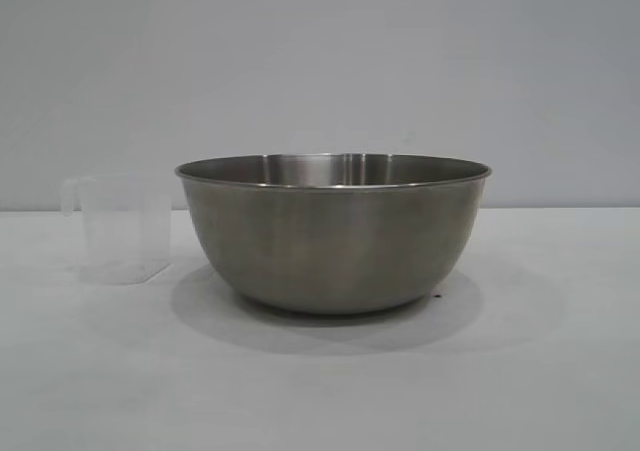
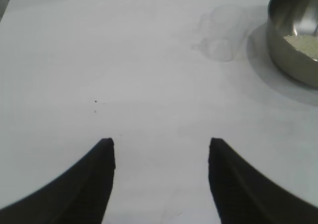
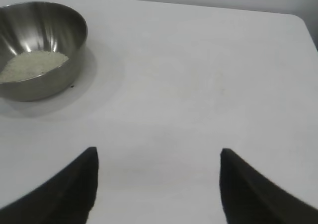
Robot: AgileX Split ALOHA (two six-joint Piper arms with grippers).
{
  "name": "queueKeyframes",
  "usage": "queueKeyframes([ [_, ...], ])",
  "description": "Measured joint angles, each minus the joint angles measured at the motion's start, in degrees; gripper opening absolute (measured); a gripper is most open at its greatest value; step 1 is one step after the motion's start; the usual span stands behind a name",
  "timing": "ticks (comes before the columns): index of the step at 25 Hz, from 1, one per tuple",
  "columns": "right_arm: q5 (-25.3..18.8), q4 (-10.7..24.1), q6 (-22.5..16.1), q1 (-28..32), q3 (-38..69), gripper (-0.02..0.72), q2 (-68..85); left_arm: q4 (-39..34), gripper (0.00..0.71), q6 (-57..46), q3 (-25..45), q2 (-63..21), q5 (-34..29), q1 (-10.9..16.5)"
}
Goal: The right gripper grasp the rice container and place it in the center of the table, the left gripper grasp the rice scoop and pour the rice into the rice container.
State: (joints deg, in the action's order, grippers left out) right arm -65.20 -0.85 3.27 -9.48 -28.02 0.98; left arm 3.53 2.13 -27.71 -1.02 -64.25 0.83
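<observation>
The rice container (image 1: 332, 233), a big brushed steel bowl, stands on the white table (image 1: 560, 371) in the middle of the exterior view. White rice (image 3: 32, 65) lies in its bottom, also seen in the left wrist view (image 2: 304, 44). The rice scoop (image 1: 122, 231), a clear plastic cup with its handle at the left, stands upright just left of the bowl; it looks empty (image 2: 223, 33). My left gripper (image 2: 161, 147) is open and empty over bare table, well away from the scoop. My right gripper (image 3: 159, 157) is open and empty, apart from the bowl (image 3: 39, 50).
A rounded table corner (image 3: 298, 20) shows in the right wrist view. A plain grey wall (image 1: 320, 61) stands behind the table. A few dark specks (image 2: 96, 102) lie on the tabletop ahead of the left gripper.
</observation>
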Motion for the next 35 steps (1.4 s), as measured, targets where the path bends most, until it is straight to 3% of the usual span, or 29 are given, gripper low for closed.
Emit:
queueKeyframes([
  [21, 0.0, 0.0, 0.0, 3.2, 0.0, 0.442, 0.0, -3.0, 0.353, 0.0, 0.0, 0.0, 0.0, 0.1],
  [27, 0.0, 0.0, 0.0, 3.2, 0.0, 0.442, 0.0, -3.0, 0.353, 0.0, 0.0, 0.0, 0.0, 4.0],
  [35, 0.0, 0.0, 0.0, 3.3, 0.0, 0.442, 0.0, -3.0, 0.353, 0.0, 0.0, 0.0, 0.0, 4.3],
])
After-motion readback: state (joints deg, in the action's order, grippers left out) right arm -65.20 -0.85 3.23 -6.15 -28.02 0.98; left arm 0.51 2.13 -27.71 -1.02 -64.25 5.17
